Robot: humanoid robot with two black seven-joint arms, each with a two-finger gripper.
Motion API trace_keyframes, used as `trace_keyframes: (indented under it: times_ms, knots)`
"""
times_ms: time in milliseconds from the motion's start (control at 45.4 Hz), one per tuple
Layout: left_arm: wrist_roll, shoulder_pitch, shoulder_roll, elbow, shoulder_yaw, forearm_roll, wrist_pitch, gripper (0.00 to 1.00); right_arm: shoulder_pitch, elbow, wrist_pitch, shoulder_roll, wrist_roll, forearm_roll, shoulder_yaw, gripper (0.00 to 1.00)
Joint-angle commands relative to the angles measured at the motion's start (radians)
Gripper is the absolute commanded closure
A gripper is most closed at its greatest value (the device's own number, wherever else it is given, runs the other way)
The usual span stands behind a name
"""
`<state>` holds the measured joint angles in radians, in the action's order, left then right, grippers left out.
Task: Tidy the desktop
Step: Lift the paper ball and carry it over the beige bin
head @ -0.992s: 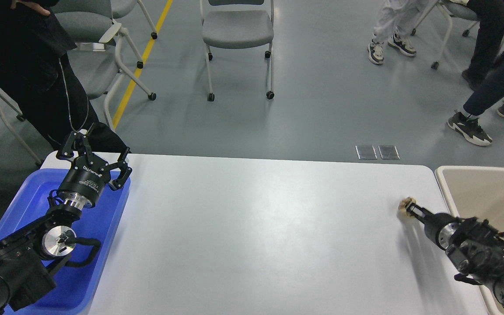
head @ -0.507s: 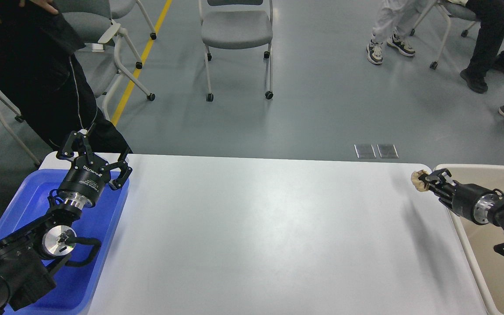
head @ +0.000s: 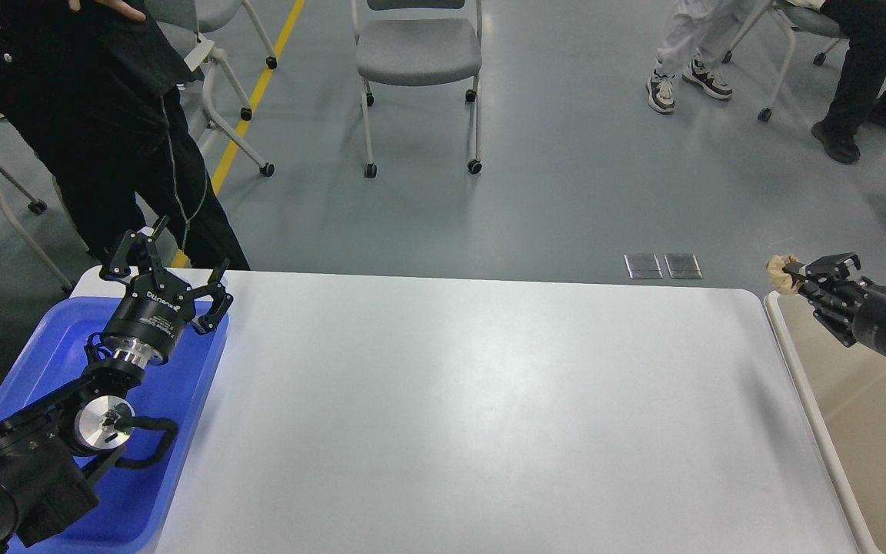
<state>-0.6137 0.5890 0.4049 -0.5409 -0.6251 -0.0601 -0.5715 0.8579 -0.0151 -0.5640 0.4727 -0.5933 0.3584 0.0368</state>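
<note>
Basically tabletop is sitting bare between blue tray and beige bin. Right hand is pinching a tan crumpled scrap above the bin's far corner; releasing there risks it dropping outside. Left hand is hanging spread over the tray.

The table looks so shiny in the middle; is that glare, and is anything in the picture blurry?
Head view: yes, a soft overhead-light sheen whitens the middle of the desktop; a faint shadow lies on it under the right end effector; the left end effector and the chair look sharp.
</note>
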Motion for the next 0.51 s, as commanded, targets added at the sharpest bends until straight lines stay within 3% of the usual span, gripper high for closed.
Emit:
trace_keyframes:
  times_ms: [0,132,265,485]
  knots:
    - [0.0,0.0,0.0,-0.001,-0.001,0.0,0.001,0.02,0.0,-0.149,-0.033,0.161,0.001,-0.007,-0.144,1.0]
    - [0.0,0.0,0.0,0.001,-0.001,-0.001,0.001,0.02,-0.036,-0.328,-0.008,0.319,0.015,-0.006,-0.284,1.0]
    - [0.0,0.0,0.0,0.001,-0.001,-0.001,0.001,0.02,-0.092,-0.41,0.053,0.385,0.029,0.005,-0.426,1.0]
    - [0.0,-0.001,0.0,0.001,-0.001,-0.001,0.001,0.02,-0.229,-0.489,0.061,0.412,0.138,0.014,-0.747,1.0]
